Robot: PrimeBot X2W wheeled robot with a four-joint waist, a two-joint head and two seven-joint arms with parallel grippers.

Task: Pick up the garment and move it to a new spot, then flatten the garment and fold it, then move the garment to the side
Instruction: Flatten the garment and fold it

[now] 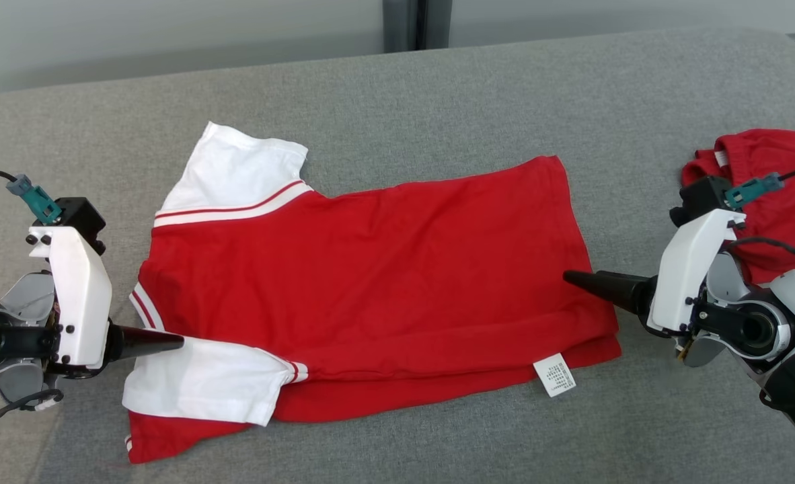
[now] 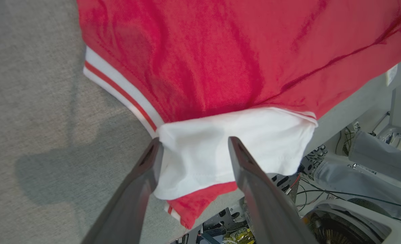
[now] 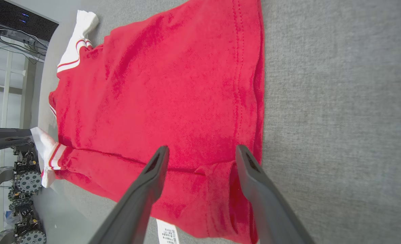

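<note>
L gripper (image 1: 177, 341) sits at lower left of head view, tips at the outer edge of the near sleeve (image 1: 202, 386). Its wrist view shows the 2 fingers spread wide w/ white sleeve cloth btwn them, not pinched, so nothing is held. R gripper (image 1: 568, 277) is at lower right, tips just at the hem end of the shirt (image 1: 370, 269). Its 2 fingers are also wide apart, straddling the hem's near corner, holding nothing. Can't tell if the tips touch the cloth.

1 red shirt lies flat in the middle of the gray surface (image 1: 438, 94), sideways, neck end toward L arm and hem toward R arm. It has 2 white sleeves w/ red stripe trim. The far sleeve (image 1: 236, 168) is spread out away from the robot. The near sleeve is folded in over the red body. The near long side is doubled, a lower red layer sticking out along that edge. 1 white label (image 1: 554, 375) pokes out by the near hem corner.

1 other red garment (image 1: 784, 181) lies bunched at far right behind the R arm, apart from the shirt.
</note>
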